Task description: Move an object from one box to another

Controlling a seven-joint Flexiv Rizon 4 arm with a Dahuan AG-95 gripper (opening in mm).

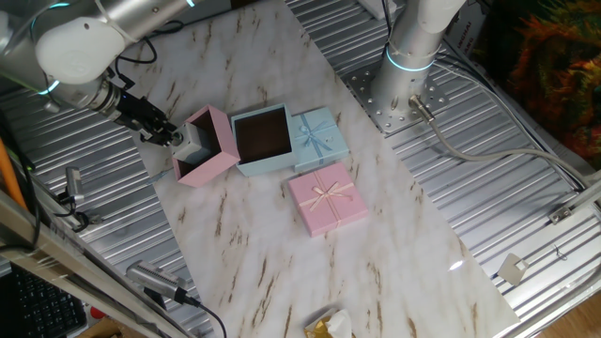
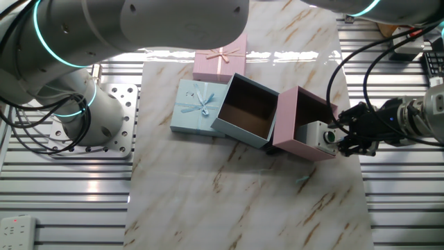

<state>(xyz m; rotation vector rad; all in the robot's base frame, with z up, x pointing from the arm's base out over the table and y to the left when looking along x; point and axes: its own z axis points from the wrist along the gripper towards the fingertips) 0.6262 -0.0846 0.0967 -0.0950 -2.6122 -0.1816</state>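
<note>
I see object [image 2: 320, 135] in upright pink box [image 2: 302, 122] | gripper [image 2: 345, 139] jaws: cannot tell | blue box [image 2: 246, 110] empty, transfer pending

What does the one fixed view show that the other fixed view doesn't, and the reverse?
Only the one fixed view shows a yellow wrapper at the table's edge. Only the other fixed view shows the object clearly, white with a dark round part, at the pink box mouth by the gripper. Both show the pink box standing upright against the blue box, and both bowed lids.
</note>
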